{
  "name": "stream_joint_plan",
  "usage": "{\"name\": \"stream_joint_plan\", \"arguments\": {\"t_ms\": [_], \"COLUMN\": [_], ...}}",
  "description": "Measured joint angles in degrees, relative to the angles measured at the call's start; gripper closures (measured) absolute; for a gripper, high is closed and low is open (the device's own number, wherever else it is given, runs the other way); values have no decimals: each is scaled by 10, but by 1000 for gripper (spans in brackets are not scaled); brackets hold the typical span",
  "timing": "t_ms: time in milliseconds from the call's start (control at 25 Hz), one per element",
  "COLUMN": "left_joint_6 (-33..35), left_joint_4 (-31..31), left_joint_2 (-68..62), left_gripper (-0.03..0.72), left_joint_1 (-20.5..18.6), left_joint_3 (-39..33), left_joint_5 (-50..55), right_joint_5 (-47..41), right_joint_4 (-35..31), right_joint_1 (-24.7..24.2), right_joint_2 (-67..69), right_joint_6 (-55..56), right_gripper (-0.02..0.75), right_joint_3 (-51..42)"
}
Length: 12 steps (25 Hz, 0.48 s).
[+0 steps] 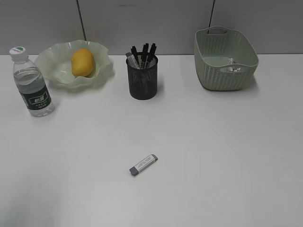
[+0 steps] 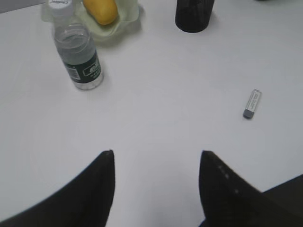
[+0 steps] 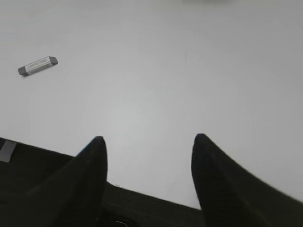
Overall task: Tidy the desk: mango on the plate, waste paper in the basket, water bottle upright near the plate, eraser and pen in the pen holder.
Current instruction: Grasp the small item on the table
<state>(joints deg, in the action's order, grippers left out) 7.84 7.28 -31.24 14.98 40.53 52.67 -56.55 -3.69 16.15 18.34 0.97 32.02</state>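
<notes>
The mango (image 1: 82,62) lies in the wavy-rimmed green plate (image 1: 57,71) at the back left; both show in the left wrist view, the mango (image 2: 100,10) in the plate (image 2: 124,23). The water bottle (image 1: 31,84) (image 2: 77,54) stands upright beside the plate. The black mesh pen holder (image 1: 142,78) (image 2: 193,16) holds several pens (image 1: 144,54). The waste paper (image 1: 232,68) lies in the basket (image 1: 225,57). The eraser (image 1: 143,164) (image 2: 252,103) (image 3: 38,65) lies flat on the desk (image 1: 213,156). My left gripper (image 2: 156,153) and right gripper (image 3: 148,138) are open and empty, out of the exterior view.
A grey partition wall (image 1: 151,23) runs behind the desk. The desk's near edge (image 3: 142,194) shows below my right gripper.
</notes>
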Motion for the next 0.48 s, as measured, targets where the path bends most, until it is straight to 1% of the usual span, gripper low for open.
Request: {"name": "stream_joint_plan", "arguments": {"t_ms": [120, 200, 280, 360, 480], "left_joint_6": [6, 23, 41, 54, 58], "left_joint_4": [23, 37, 49, 55, 53], "left_joint_2": [-106, -184, -240, -296, -375], "left_gripper": [247, 242, 241, 241, 241], "left_joint_1": [0, 1, 10, 33, 79], "left_joint_3": [48, 85, 115, 148, 191], "left_joint_5": [-13, -15, -19, -19, -22], "right_joint_5": [1, 2, 4, 4, 5], "right_joint_4": [0, 0, 1, 1, 5], "right_joint_1": [0, 0, 0, 0, 0], "right_joint_2": [0, 0, 0, 0, 0], "right_joint_6": [0, 0, 0, 1, 1], "right_gripper": [282, 282, 283, 289, 293], "right_joint_3": [0, 0, -1, -3, -4]}}
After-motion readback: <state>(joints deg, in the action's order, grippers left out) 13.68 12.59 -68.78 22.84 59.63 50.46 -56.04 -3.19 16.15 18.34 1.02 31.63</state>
